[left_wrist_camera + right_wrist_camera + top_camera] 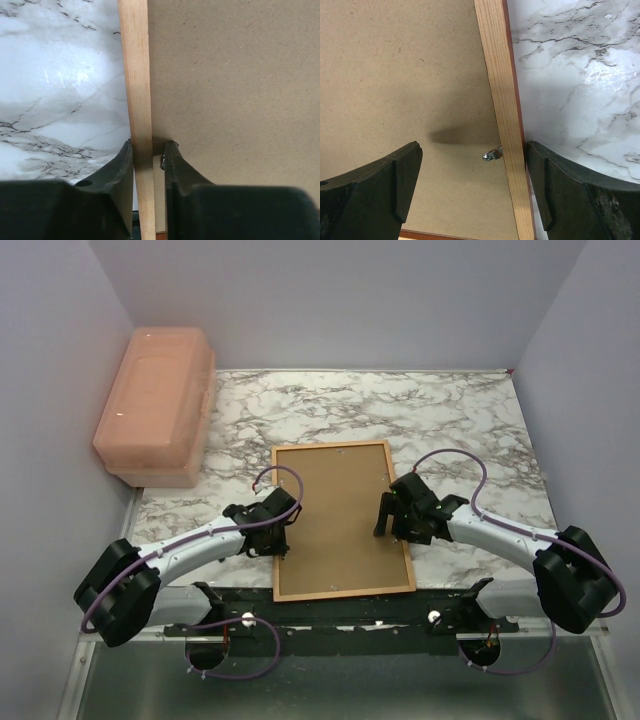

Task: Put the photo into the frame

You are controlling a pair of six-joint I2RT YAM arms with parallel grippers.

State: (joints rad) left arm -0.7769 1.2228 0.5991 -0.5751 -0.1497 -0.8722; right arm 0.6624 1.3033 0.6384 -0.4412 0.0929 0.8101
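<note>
— What is the left hand [147,146] up to?

— It sits low over the left rail of the frame [135,75]. One finger [117,175] is on the outer side, tight against the wood. The other is on the inner side, above the brown backing board [230,75]. The gap between them is barely wider than the rail. I see a thin sliver between the inner finger and the wood, so I cannot tell whether it truly has the rail pinched.

— And the right hand [472,147]?

— Spread wide, with nothing in it. It straddles the right rail, one finger over the board and the other over the marble worktop [580,75]. A small metal tab [491,155] juts from the rail onto the board, between the two fingers.

— Where does the frame lie?

— Flat on the worktop between the two arms, close to their bases. Its light wood back faces up, and a red-orange strip shows along the outer edge. The board fills its opening. Its long sides run away from the arms, a little askew. A pink lidded box [155,405] stands at the far left, well apart from it.
</note>
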